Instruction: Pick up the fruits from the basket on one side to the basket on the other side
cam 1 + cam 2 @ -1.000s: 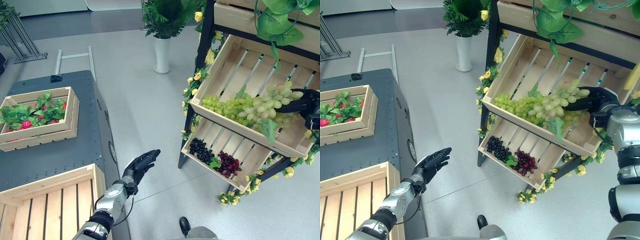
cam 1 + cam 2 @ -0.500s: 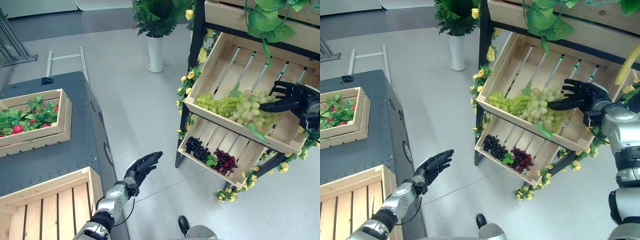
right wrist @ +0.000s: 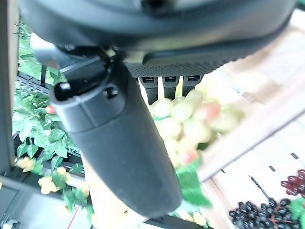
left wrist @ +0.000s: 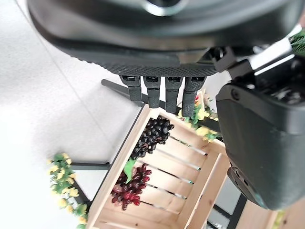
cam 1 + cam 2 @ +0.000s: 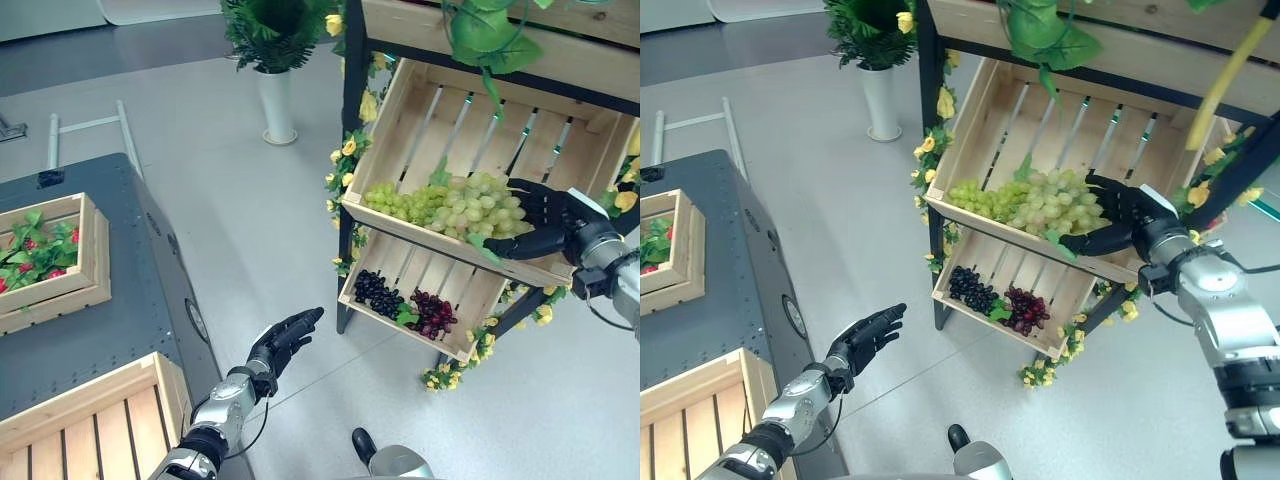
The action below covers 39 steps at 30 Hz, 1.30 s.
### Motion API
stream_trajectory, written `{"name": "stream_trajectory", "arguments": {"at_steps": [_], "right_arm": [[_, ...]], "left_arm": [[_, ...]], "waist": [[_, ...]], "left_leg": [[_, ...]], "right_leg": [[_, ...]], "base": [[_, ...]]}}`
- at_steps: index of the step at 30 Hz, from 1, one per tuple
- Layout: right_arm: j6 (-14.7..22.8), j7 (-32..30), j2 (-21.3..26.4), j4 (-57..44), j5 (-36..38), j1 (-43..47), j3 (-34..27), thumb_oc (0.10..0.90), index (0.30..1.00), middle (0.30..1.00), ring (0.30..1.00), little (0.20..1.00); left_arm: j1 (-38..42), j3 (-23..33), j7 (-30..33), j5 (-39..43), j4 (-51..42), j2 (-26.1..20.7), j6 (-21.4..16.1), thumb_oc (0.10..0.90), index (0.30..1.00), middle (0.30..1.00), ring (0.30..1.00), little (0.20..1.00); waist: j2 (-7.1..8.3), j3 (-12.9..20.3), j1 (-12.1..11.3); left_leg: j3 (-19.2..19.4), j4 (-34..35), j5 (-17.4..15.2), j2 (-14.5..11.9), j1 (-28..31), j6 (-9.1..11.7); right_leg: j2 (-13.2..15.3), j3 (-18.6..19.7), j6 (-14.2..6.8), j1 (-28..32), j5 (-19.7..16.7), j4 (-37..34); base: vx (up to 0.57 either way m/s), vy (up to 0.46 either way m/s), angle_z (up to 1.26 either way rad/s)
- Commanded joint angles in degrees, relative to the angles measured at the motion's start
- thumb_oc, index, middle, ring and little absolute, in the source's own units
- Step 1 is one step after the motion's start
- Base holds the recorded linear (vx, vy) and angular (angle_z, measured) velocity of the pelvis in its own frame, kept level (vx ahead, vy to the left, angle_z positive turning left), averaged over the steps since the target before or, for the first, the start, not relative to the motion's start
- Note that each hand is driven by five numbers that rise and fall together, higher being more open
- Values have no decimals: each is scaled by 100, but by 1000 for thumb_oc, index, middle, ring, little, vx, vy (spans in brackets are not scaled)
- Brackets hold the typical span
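Right hand open at green grape bunch in upper crate; left hand open, idle.

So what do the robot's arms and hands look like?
Both arms are silver-grey metal with dark joint bands. Each ends in a black hand: the left hand and the right hand. The palms have a fine textured grip surface, and the thumbs are smooth, bulky black shells.

Two head cameras are looking down from above, side by side, sharing the wooden shelf crates and the grey cabinet. Each wrist camera is peering along its own hand at close range, the left toward the lower crate, the right toward the green grapes in the upper one.
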<state>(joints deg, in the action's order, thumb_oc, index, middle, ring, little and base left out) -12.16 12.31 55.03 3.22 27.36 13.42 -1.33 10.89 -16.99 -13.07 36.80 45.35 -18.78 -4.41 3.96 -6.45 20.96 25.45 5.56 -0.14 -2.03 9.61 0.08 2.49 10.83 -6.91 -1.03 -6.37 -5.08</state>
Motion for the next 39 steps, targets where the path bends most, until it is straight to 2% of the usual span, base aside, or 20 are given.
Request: {"name": "stream_trajectory", "arguments": {"at_steps": [1, 4, 9, 12, 15, 23, 27, 30, 32, 34, 39], "right_arm": [[857, -137, 41, -268, -210, 459, -732, 800, 900, 900, 900, 900], [1035, -23, 46, -682, -317, -78, -1045, 800, 900, 900, 900, 900], [1383, -135, 19, -973, -499, -451, -1386, 800, 900, 900, 900, 900], [1691, -357, -4, -1297, -955, -834, -1720, 800, 900, 900, 900, 900], [1800, -445, -92, -1580, -1380, -1235, -1940, 800, 900, 900, 900, 900], [2029, -850, -71, -1602, -1826, -1403, -2024, 800, 900, 900, 900, 900], [2427, -1185, -144, -1773, -2057, -1422, -2127, 800, 900, 900, 900, 900], [2749, -1465, -205, -1990, -2609, -1441, -2149, 800, 900, 900, 900, 900], [2828, -1545, -213, -2077, -2724, -1429, -2119, 800, 900, 900, 900, 900], [3143, -1724, -218, -2155, -3084, -1351, -2038, 800, 900, 900, 900, 900], [3502, -1867, -302, -2296, -3636, -1275, -1861, 800, 900, 900, 900, 900]], "left_arm": [[224, 206, -181, 88, -340, -67, -398, 800, 900, 900, 900, 900], [180, 250, -201, 103, -345, -74, -439, 800, 900, 900, 900, 900], [126, 294, -196, 100, -328, -66, -487, 800, 900, 900, 900, 900], [22, 363, -224, 87, -348, -73, -532, 800, 900, 900, 900, 900], [-21, 407, -208, 116, -358, -66, -563, 800, 900, 900, 900, 900], [-51, 419, -213, 98, -334, -64, -646, 800, 900, 900, 900, 900], [-99, 444, -237, 69, -323, -48, -647, 800, 900, 900, 900, 900], [-134, 450, -289, 32, -283, -16, -656, 800, 900, 900, 900, 900], [-143, 437, -310, 19, -265, 2, -659, 800, 900, 900, 900, 900], [-179, 427, -380, -26, -161, 56, -683, 800, 900, 900, 900, 900], [-250, 450, -367, -117, -19, 145, -647, 800, 900, 900, 900, 900]], "waist": [[-200, 294, -153], [-230, 287, -60], [-251, 296, 8], [-281, 295, 57], [-320, 281, 99], [-334, 301, 86], [-362, 318, 60], [-385, 322, 25], [-396, 326, 14], [-412, 358, -31], [-429, 390, -106]], "left_leg": [[-249, -418, -936, 93, 13, -248], [-179, -414, -956, 94, 30, -260], [-136, -417, -974, 98, 38, -275], [-120, -423, -983, 101, 32, -287], [-106, -420, -988, 112, 38, -301], [-109, -412, -1009, 118, 54, -324], [-145, -376, -992, 128, 58, -329], [-170, -402, -1001, 126, 35, -330], [-182, -397, -1004, 129, 35, -334], [-212, -403, -1012, 132, 32, -334], [-244, -409, -1009, 119, 31, -318]], "right_leg": [[-208, -43, -51, 11, 346, 302], [-212, -9, -74, -26, 339, 319], [-224, 26, -93, -55, 335, 341], [-235, 54, -110, -83, 338, 363], [-243, 86, -125, -105, 340, 381], [-250, 95, -143, -109, 341, 389], [-268, 99, -148, -110, 338, 387], [-259, 85, -153, -107, 362, 403], [-263, 83, -153, -108, 365, 401], [-263, 64, -155, -94, 384, 399], [-250, 6, -155, -64, 411, 405]], "base": [[15, -4, -5], [10, -2, -3], [11, -3, -10], [4, 0, -3], [-1, 7, -1], [0, 0, 0], [0, 0, 0], [0, 0, 0], [0, 0, 0], [0, 0, 0], [0, 0, 0]]}}
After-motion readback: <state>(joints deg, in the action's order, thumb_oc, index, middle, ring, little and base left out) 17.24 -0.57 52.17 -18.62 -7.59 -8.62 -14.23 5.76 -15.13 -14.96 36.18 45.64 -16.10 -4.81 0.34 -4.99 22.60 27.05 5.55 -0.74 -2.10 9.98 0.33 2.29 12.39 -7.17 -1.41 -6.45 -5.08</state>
